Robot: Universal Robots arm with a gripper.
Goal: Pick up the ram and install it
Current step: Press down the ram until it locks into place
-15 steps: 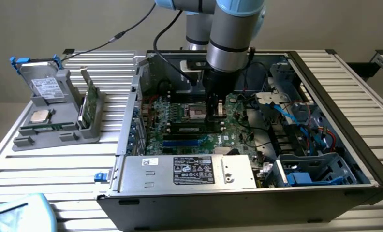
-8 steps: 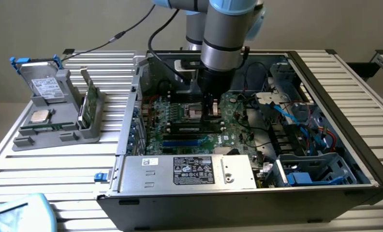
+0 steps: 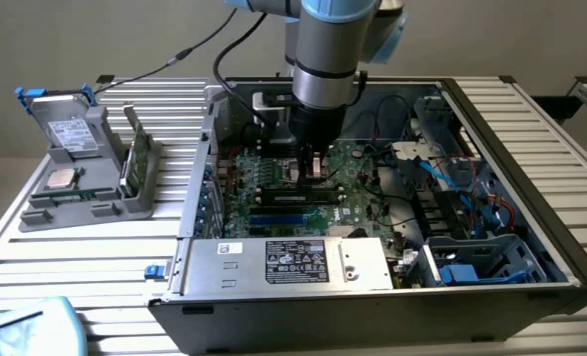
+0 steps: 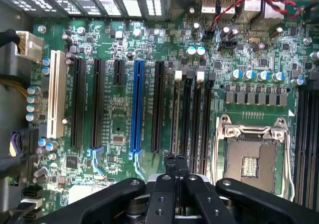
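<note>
My gripper [image 3: 313, 175] hangs inside the open computer case over the green motherboard [image 3: 358, 167], its two fingers pressed together with nothing between them. Right under the tips, the ram [image 3: 299, 198] stands on edge in a memory slot, a long narrow stick with a row of dark chips. In the wrist view the shut gripper [image 4: 175, 160] lines up with the ram [image 4: 176, 114], seen as a thin brownish edge in the slot with a white latch at its far end. I cannot tell whether the tips touch it.
Beside the ram are further memory slots [image 4: 199, 119], the open processor socket [image 4: 249, 159] and long expansion slots [image 4: 137, 104]. A power supply [image 3: 293, 261] fills the case's near side. On the exterior view's left, a grey fixture [image 3: 36, 217] holds a drive, a processor chip [image 3: 62, 178] and an upright green card [image 3: 136, 156].
</note>
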